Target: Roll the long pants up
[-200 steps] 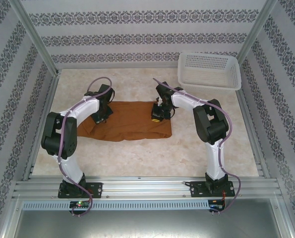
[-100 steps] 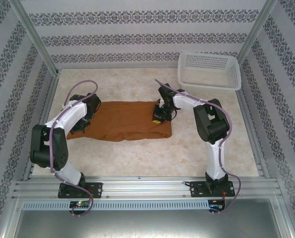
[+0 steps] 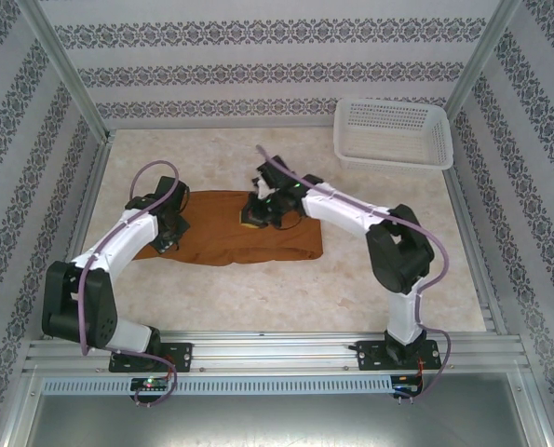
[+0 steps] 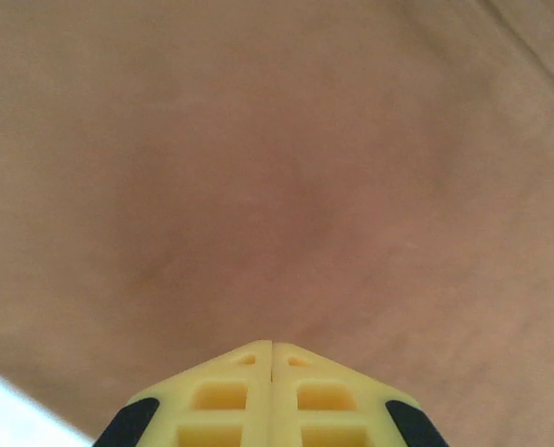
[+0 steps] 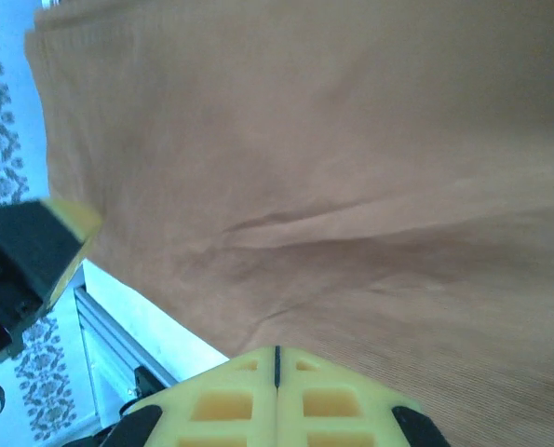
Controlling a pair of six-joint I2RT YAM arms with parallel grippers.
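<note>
Long pants [image 3: 222,244] laid flat on the counter [image 3: 258,298] as a rust-brown rectangle, a little left of centre, long side running left to right. Left claw [image 3: 168,233] lowered over the left end of the cloth. Seen from the left wrist, left claw [image 4: 273,346] with its yellow fingers pressed together tip to tip, only a thin seam between them, over soft, blurred brown fabric [image 4: 277,186]; contact with the cloth hard to judge through that blur. Right claw [image 3: 250,217] reaching in from the right, down over the far half of the long pants near their middle. From the right wrist, right claw [image 5: 277,352] likewise closed tight, tips meeting edge to edge, above lightly creased cloth [image 5: 351,186] with one shallow fold line running across. White mesh basket [image 3: 393,132] in the far right corner of the counter, well apart from the long pants and from both claws
</note>
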